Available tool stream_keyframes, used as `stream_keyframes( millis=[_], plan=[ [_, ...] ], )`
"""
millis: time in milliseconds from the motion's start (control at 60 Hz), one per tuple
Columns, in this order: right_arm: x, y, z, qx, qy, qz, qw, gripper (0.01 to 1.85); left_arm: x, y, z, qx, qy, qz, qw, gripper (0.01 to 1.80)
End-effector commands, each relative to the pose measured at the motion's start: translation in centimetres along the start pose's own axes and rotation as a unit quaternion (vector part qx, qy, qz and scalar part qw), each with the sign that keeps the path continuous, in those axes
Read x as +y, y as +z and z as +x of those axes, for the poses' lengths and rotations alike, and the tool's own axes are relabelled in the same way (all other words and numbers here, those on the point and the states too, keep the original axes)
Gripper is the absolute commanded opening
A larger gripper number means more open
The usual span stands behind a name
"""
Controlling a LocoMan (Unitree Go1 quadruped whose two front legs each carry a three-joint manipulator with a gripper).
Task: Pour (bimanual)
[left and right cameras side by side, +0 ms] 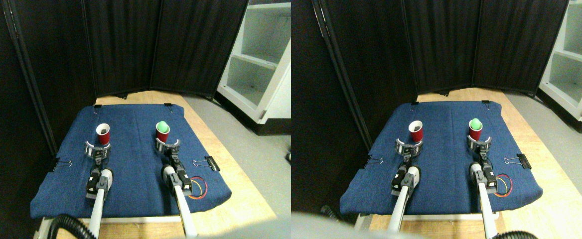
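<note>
Jaws: left gripper (96, 149) curved, spread just in front of left red cup (103, 134); right gripper (167, 146) likewise in front of ball-topped cup (162, 133). No grip yet. Blue cloth (131, 174) covers wooden counter (243, 199).

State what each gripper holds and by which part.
Left gripper holds nothing yet, open just short of the empty red cup; right gripper holds nothing yet, open just short of the cup with the green ball. Firm grip: not yet.

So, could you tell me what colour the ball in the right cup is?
Green ball, clearest in the stereo pair view.

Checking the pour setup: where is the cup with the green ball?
The cup with the green ball stands on the blue cloth, robot's right, at the right gripper.
</note>
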Motion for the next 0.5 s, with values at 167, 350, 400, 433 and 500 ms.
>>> stream_keyframes(
  millis=[167,350,400,433,500],
  plan=[
    [0.6,-1.2,1.2,-0.002,0.010,0.002,1.000,0.96,-0.7,-1.1,1.2,0.009,-0.009,-0.028,1.000,0.99],
    [0.7,-1.4,1.8,0.000,0.013,-0.004,1.000,0.97,-0.9,-1.6,2.2,0.011,-0.008,-0.026,1.000,1.02],
    [0.7,-1.4,1.9,-0.001,0.012,-0.002,1.000,0.96,-0.8,-1.7,2.4,0.014,-0.007,-0.026,1.000,1.02],
    [0.7,-1.4,2.1,-0.002,0.012,-0.002,1.000,0.96,-0.8,-1.8,2.6,0.016,-0.008,-0.028,0.999,1.02],
    [0.7,-1.4,2.1,-0.007,0.009,-0.002,1.000,0.95,-0.7,-2.0,2.9,0.016,-0.008,-0.030,0.999,1.03]
  ],
)
